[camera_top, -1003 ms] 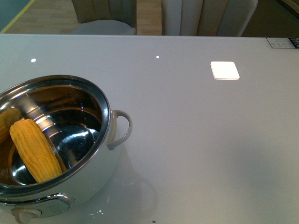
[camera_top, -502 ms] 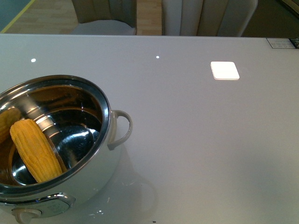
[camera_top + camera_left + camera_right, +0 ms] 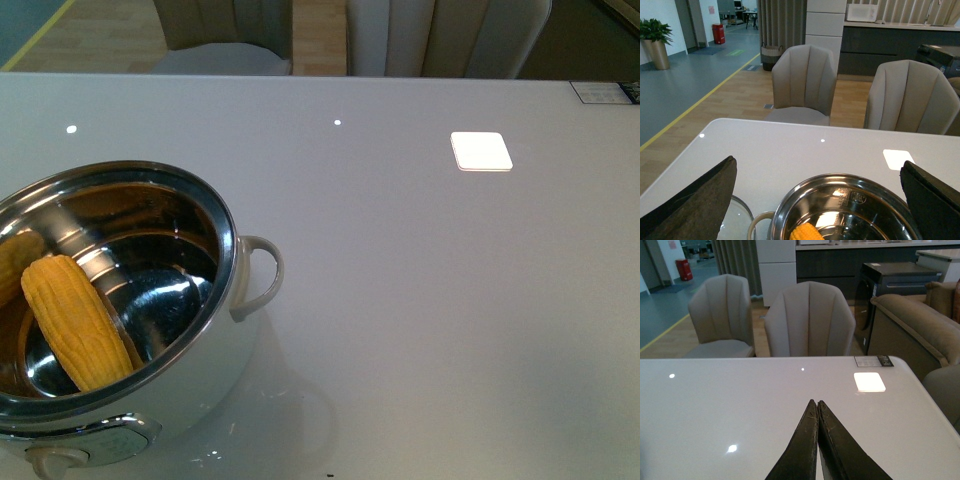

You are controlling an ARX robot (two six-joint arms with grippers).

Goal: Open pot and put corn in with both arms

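The pot [image 3: 232,262] stands open at the table's front left, cream outside and shiny steel inside. The corn [image 3: 75,322] lies inside it, leaning on the steel wall. In the left wrist view the pot [image 3: 850,184] and the corn's tip [image 3: 806,232] show below my left gripper [image 3: 820,175], which is open and empty above the pot, its dark fingers [image 3: 695,200] spread wide. My right gripper [image 3: 817,404] is shut and empty above bare table. Neither arm shows in the front view.
A glass lid [image 3: 737,222] lies on the table beside the pot's handle. A small white square [image 3: 481,150] sits at the back right. Beige chairs [image 3: 809,320] stand behind the table's far edge. A label [image 3: 605,92] is at the far right corner.
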